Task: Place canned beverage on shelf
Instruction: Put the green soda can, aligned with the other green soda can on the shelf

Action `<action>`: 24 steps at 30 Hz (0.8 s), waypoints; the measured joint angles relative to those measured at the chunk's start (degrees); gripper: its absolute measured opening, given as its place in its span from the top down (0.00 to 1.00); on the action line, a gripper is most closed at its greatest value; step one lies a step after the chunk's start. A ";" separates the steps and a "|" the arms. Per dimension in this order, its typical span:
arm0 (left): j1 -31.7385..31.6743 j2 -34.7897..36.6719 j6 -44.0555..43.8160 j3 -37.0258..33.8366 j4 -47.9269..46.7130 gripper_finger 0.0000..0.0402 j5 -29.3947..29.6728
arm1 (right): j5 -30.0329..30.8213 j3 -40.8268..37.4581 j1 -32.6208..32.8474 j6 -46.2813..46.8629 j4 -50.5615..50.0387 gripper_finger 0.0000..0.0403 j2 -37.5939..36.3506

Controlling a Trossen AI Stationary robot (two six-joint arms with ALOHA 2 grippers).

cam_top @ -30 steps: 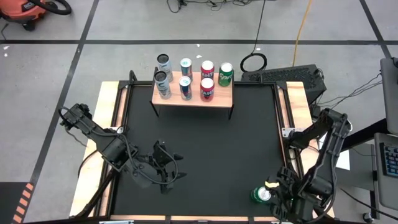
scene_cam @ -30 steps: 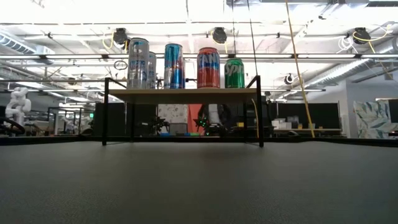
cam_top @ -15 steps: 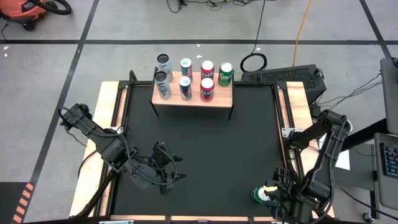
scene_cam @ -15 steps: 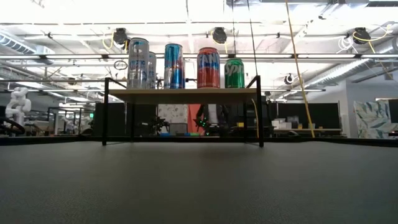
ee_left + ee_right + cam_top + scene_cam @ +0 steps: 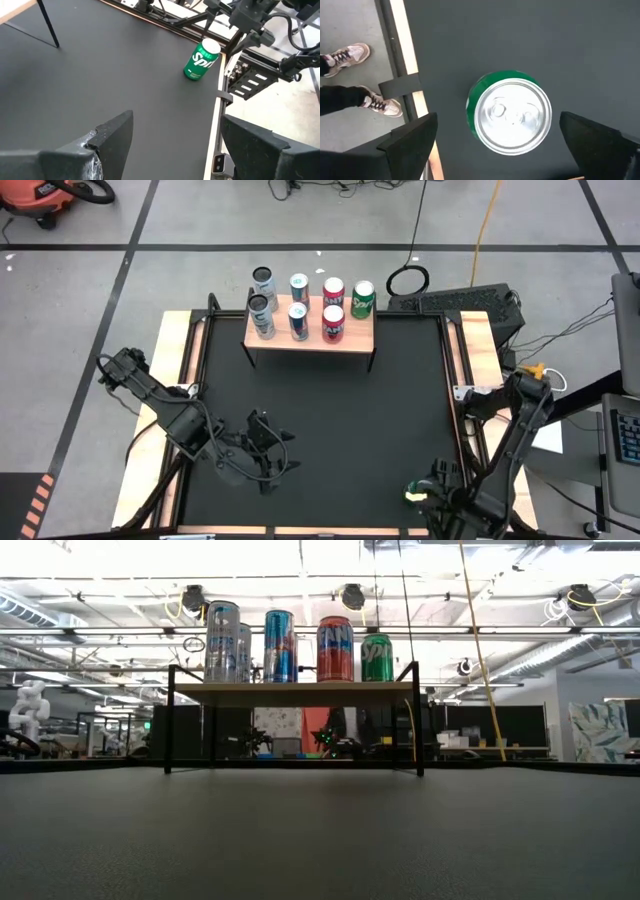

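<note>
Green can (image 5: 201, 59) stands upright on the black desk (image 5: 330, 420), far from the shelf (image 5: 309, 332), at the desk's near right corner and close to its edge. In the overhead view it is hidden beneath the right arm, so the wrist views are what place it. The right pincer (image 5: 490, 137) hangs straight above it, looking down on the silver lid, fingers spread wide with one on each side of the can and clear of it; nothing is gripped yet. That stance looks like the set-up for a top-down grasp: jaws wide enough to pass the can's body, centred so both fingers can meet it together.

The shelf stands at the far edge of the desk, its light-wood top already carrying seven upright cans (image 5: 298, 308) in two rows: four at the back, three in front. The front row's right end, ahead of the other green can (image 5: 362, 299), is bare, and that seems the likeliest spot for this one.

The left pincer (image 5: 262, 458) rests low over the desk, well short of the shelf on its left side, fingers parted and holding nothing; it appears to be waiting, kept out of the lane between the can and the shelf.

A person's shoes (image 5: 357, 54) show on the floor just beyond the desk's edge nearest the can
</note>
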State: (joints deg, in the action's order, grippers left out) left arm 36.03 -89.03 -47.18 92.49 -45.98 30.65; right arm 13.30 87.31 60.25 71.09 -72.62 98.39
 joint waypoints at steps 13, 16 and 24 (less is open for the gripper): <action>0.00 0.00 -0.02 0.00 0.00 0.26 -0.02 | 0.28 0.00 -2.84 -1.73 3.02 0.02 2.88; 0.12 0.00 -0.06 0.00 0.02 0.26 -0.28 | 0.33 0.00 -2.84 -1.08 3.17 0.02 3.24; 0.64 0.00 -0.10 0.00 0.05 0.26 -0.46 | 0.34 -1.50 -2.84 0.70 4.81 0.02 3.45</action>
State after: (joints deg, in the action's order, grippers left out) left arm 36.67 -89.03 -47.28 92.49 -45.93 30.20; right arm 13.63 85.80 57.41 71.79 -67.81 101.84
